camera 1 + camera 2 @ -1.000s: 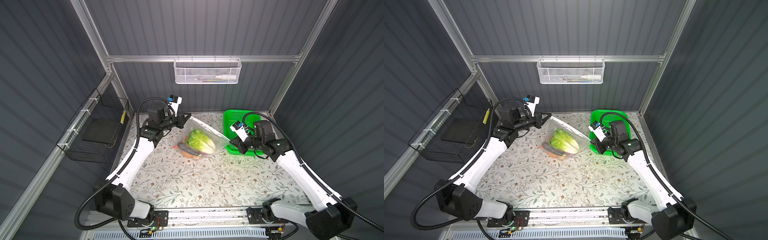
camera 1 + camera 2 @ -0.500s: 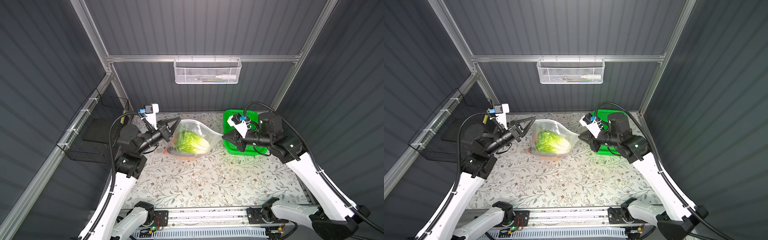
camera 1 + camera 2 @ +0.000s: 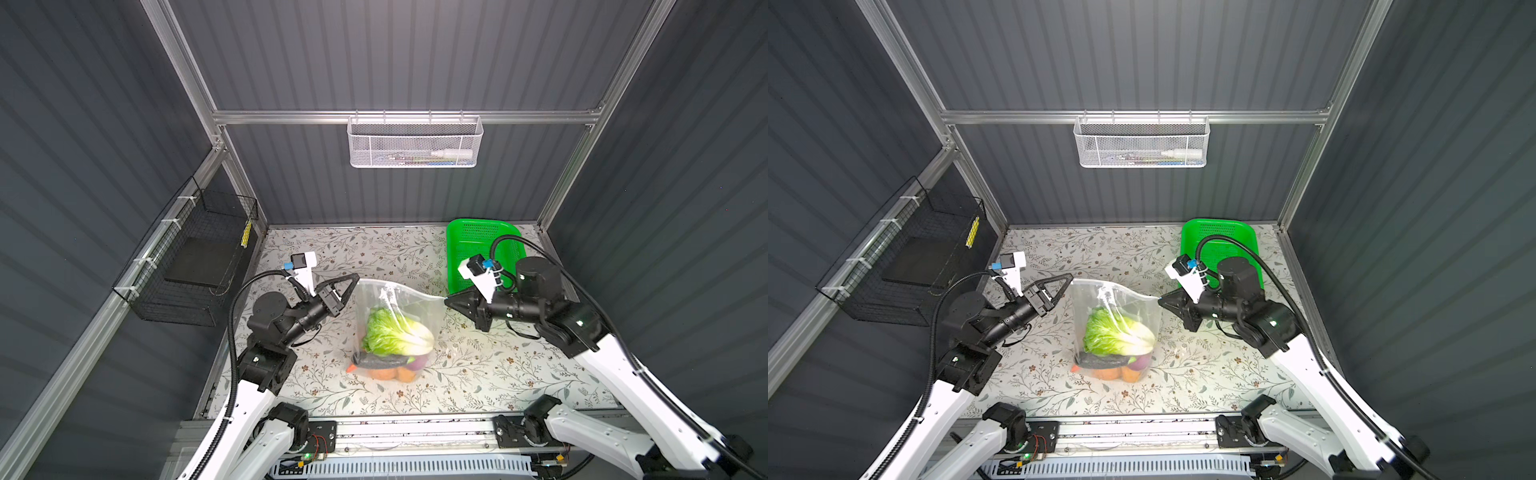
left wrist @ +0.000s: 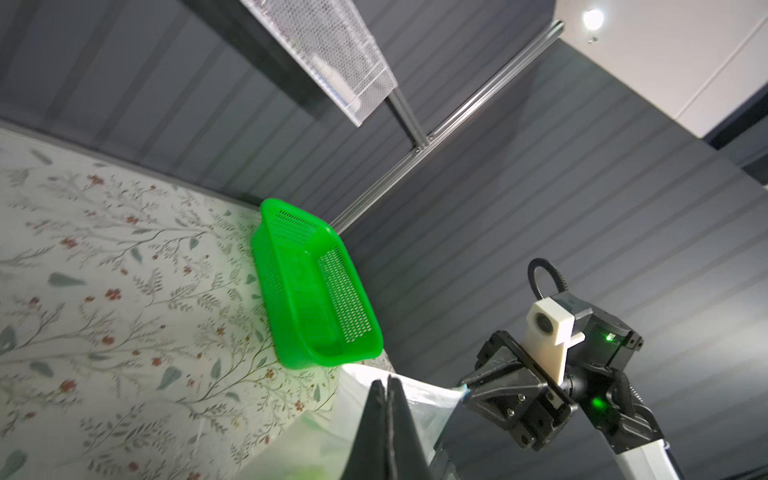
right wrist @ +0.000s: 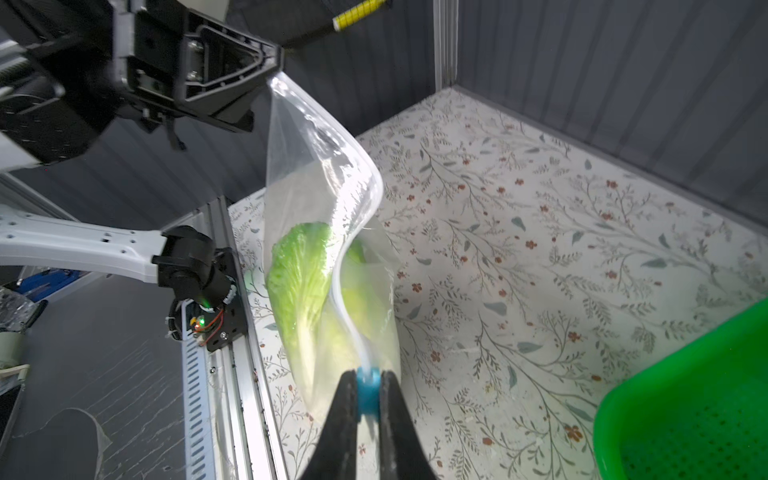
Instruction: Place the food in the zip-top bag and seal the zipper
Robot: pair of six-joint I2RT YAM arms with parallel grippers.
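Note:
The zip-top bag [image 3: 397, 305] [image 3: 1115, 309] hangs upright between both grippers, its bottom on or just above the table. The food sits low inside it: pale-green cabbage [image 3: 395, 334] [image 5: 303, 274] above a dark eggplant [image 3: 380, 362], orange lumps [image 3: 390, 375] and a purple onion [image 3: 417, 364]. My left gripper [image 3: 355, 277] [image 4: 388, 384] is shut on the bag's left top corner. Pinched in my shut right gripper [image 3: 446, 300] [image 5: 368, 380] is the light-blue slider [image 5: 368, 392], at the right end of the zipper [image 5: 347, 311]. The mouth line curves between them.
An empty green perforated basket [image 3: 482, 245] [image 4: 311, 291] [image 5: 685, 407] stands at the back right, behind my right arm. A white mesh basket [image 3: 413, 141] hangs on the back rail. A black wire basket [image 3: 195, 257] is fixed to the left wall.
Both arms have swung toward the front, taking the bag along. It went from hanging at the back to hanging nearer the front, with the food still at its bottom.

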